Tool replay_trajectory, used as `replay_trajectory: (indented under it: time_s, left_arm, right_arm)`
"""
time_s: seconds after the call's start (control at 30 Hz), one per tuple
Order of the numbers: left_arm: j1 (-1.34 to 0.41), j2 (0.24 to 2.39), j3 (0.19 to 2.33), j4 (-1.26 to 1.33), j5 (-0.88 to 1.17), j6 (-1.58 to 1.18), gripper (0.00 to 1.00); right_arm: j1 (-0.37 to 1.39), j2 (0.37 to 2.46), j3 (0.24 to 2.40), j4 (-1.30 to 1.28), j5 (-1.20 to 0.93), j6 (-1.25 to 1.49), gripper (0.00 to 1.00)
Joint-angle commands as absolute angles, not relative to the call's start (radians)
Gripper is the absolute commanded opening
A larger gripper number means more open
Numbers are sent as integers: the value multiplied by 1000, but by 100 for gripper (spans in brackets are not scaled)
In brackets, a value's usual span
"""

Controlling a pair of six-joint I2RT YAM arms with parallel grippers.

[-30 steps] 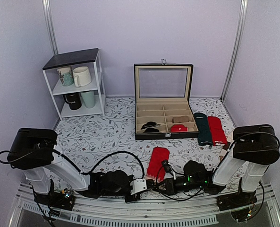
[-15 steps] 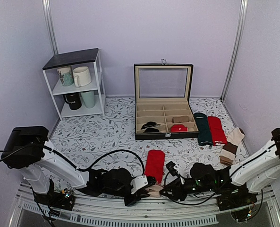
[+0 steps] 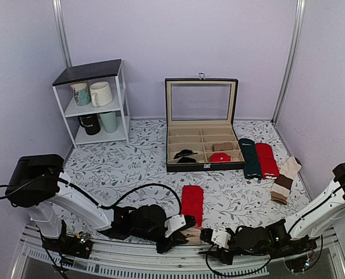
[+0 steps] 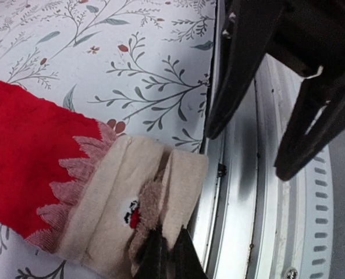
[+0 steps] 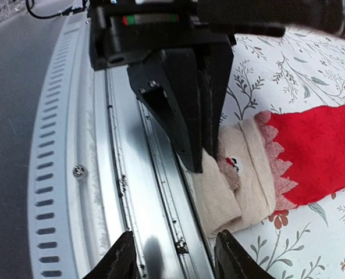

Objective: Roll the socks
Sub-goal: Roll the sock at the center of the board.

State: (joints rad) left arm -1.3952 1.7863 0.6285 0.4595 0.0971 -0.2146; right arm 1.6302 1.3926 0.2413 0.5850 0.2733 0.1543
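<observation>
The socks lie near the table's front edge, a long bright red band with a beige end that bears a small dark and red face mark. My left gripper is shut on a fold of that beige end, right at the table edge; it also shows in the top view. In the right wrist view the socks lie to the right, with the left gripper's dark fingers on their beige end. My right gripper stands open and empty over the metal rail, just short of the socks.
An open compartment box stands mid-table. To its right lie a dark green sock, a plain red sock and a beige-brown sock. A white shelf with mugs stands back left. A metal rail runs along the near edge.
My right gripper has opened, let go of the socks and drawn back over the rail, its arm swinging low and right. My left gripper stays shut on the beige end, shifted slightly toward the near edge.
</observation>
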Motion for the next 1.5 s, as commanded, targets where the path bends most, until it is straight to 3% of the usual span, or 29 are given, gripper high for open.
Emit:
replay_trajectory:
  time_s: [0.0, 0.37, 1.03, 1.13, 1.27, 1.33, 1.47]
  left_arm:
    - [-1387, 1865, 572, 242, 143, -236, 0]
    - [-1381, 1875, 571, 255, 152, -238, 0]
    - [-1378, 1879, 571, 267, 164, -227, 0]
    - [-1379, 1872, 571, 275, 175, -221, 0]
    - [-1379, 1870, 566, 288, 193, -213, 0]
    - [-1378, 1864, 560, 298, 197, -212, 1]
    - [-1377, 1813, 537, 311, 170, -203, 11]
  right_arm:
    - [1636, 1440, 266, 637, 376, 35, 47]
    - [1634, 1488, 302, 655, 360, -73, 49]
    - [1587, 1644, 329, 634, 312, -5, 42]
    - [1585, 1677, 344, 597, 329, 41, 35]
    - [1586, 1694, 357, 542, 340, 99, 14]
    - [1586, 1694, 355, 530, 346, 138, 10]
    - [1583, 1689, 349, 509, 329, 207, 5]
